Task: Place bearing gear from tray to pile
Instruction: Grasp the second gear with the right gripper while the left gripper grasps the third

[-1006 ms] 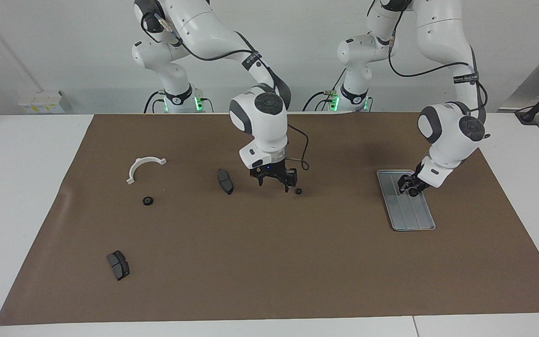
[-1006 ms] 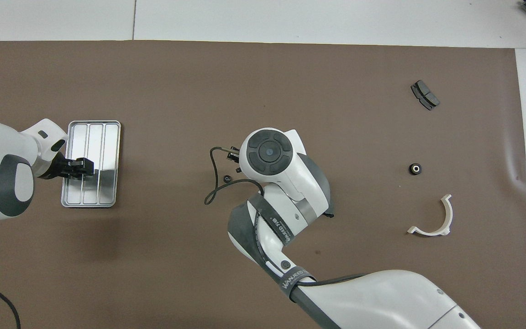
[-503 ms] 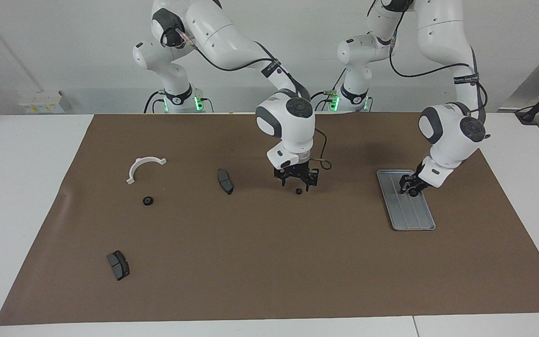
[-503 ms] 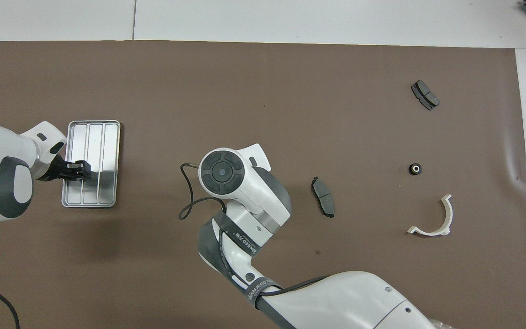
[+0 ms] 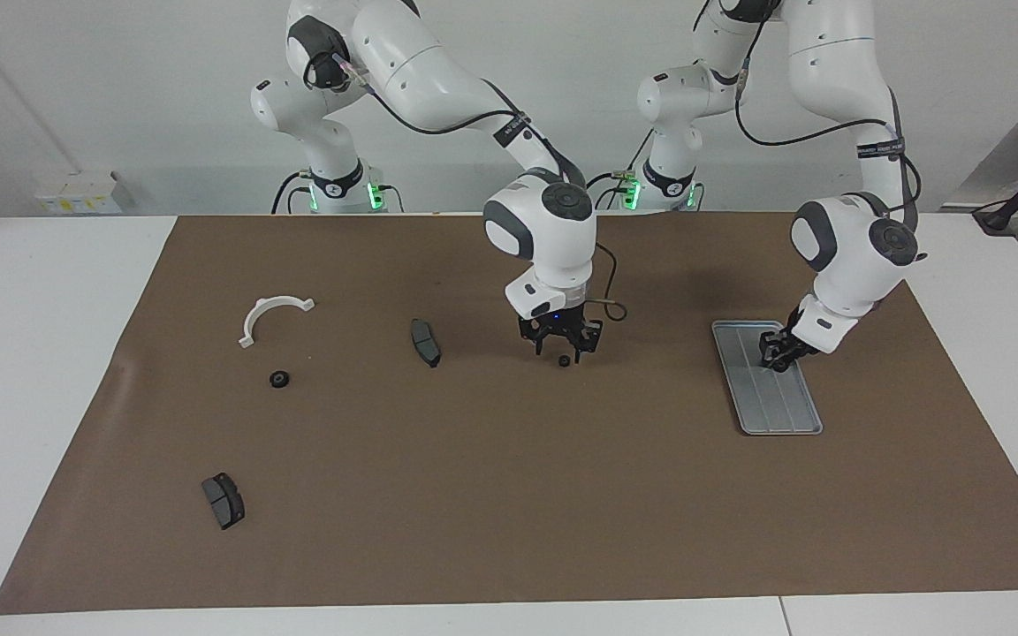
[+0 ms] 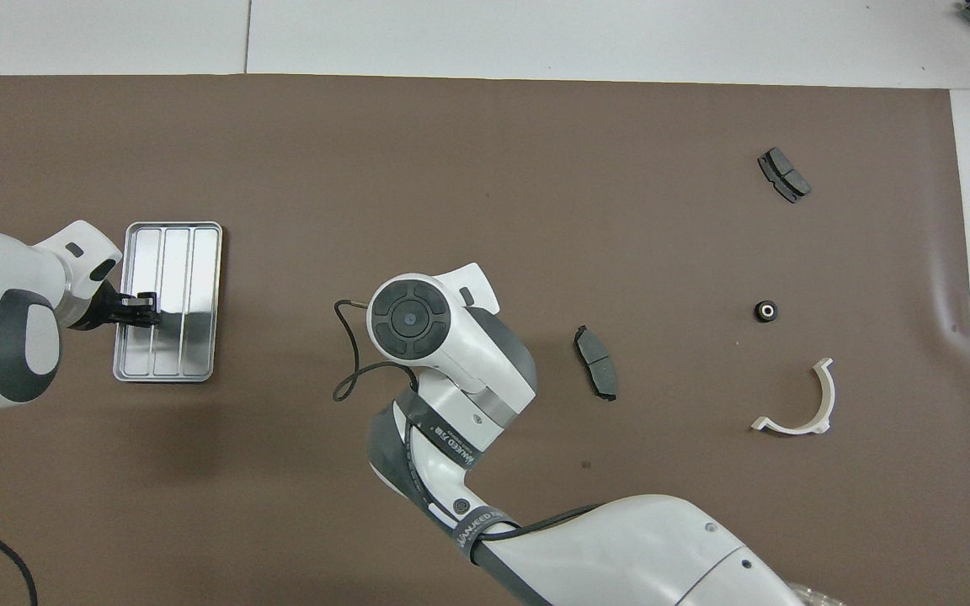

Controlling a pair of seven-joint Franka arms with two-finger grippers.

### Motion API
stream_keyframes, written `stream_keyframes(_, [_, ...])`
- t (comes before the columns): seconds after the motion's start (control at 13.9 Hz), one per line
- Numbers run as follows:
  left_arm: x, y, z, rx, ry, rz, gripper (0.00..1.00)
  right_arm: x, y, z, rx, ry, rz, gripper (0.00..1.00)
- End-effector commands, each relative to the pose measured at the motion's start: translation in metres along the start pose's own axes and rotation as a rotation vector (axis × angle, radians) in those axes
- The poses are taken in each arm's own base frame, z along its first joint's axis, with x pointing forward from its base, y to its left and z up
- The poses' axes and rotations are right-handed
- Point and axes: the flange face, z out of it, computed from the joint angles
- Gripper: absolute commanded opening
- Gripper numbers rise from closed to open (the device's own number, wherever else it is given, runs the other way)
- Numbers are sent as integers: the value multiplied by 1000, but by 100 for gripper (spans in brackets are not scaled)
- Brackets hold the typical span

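**Two grippers low, one over the tray, one mid-mat**

A brown mat [image 5: 509, 495] covers the table. Toward the right arm's end lie a white half-ring bracket [image 5: 272, 315], a small black bearing gear [image 5: 278, 379] just farther from the robots than the bracket, and one dark brake pad [image 5: 224, 500] well apart near the mat's outer edge. A second brake pad [image 5: 425, 342] lies closer to the mat's middle.

The right gripper [image 5: 562, 352] hangs low over the mat's middle, its fingers straddling another small black bearing gear [image 5: 565, 359]; I cannot tell whether they touch it or how narrow they stand. The overhead view hides this gear and the fingers entirely under the right arm's wrist; only the facing view shows them.

The left gripper [image 5: 776, 356] is down in the silver tray [image 5: 783, 415], about midway along its length. Its fingers look drawn close together, yet I cannot tell whether a part sits between them. In the overhead view the left gripper [image 6: 146, 309] reaches over the tray [image 6: 199, 252] rim onto the grooves, and the rest of the tray shows bare metal.
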Motion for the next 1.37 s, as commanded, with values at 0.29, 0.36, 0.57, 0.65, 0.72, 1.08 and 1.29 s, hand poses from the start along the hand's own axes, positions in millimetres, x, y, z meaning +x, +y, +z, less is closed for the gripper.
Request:
stream_keyframes(0.29, [27, 26, -17, 0, 68, 40, 2, -9, -11, 22, -9, 28, -44, 60])
stream_keyframes(0.36, [31, 32, -24, 0, 79, 45, 2, -9, -10, 22, -15, 25, -44, 54])
stream_keyframes(0.57, [42, 61, -47, -4, 56, 24, 0, -11, -10, 21, -21, 25, -48, 22])
stream_keyframes(0.65, [43, 76, -52, -5, 49, 15, 0, -13, -10, 21, -28, 22, -50, 14])
stream_keyframes(0.72, [41, 90, -56, -5, 45, 3, 0, -17, -12, 20, -33, 23, -61, 6])
stream_keyframes(1.08, [23, 196, -56, -14, 44, -107, 0, 16, 16, 3, -81, 42, -131, 0])
stream_keyframes(1.29, [3, 265, -57, -26, 54, -167, 0, 57, 62, -10, -89, 44, -146, 0])
